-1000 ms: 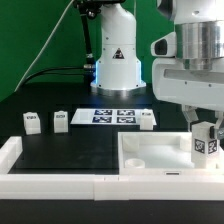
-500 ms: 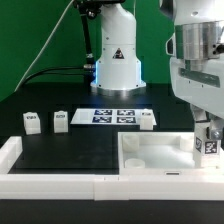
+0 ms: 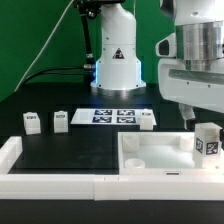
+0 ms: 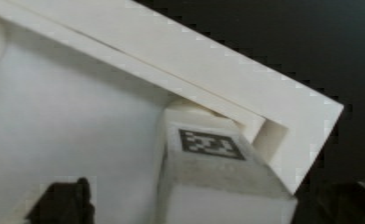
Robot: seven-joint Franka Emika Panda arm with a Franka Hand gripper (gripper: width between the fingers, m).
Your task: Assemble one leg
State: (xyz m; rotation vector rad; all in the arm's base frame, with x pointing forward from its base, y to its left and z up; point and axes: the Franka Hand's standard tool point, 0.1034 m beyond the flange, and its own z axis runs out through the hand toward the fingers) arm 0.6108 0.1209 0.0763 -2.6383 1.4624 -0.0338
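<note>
One leg point(image 3: 207, 141), a small white block with a black-and-white tag, stands upright in the corner of the white tray-like piece point(image 3: 150, 158) at the exterior view's right. My gripper point(image 3: 199, 121) hangs just above it, open. In the wrist view the leg point(image 4: 221, 160) sits against the tray's raised rim point(image 4: 197, 70), and my gripper point(image 4: 214, 205) straddles it with a dark finger point(image 4: 63, 200) well clear on one side. Three more legs point(image 3: 33, 122) point(image 3: 61, 120) point(image 3: 147, 119) stand on the black table.
The marker board point(image 3: 112, 116) lies in the middle, in front of the robot base point(image 3: 117, 60). A long white rail point(image 3: 50, 185) runs along the front edge, with a raised end at the exterior view's left.
The gripper opened around the leg in the tray corner. The leg stays standing in the corner.
</note>
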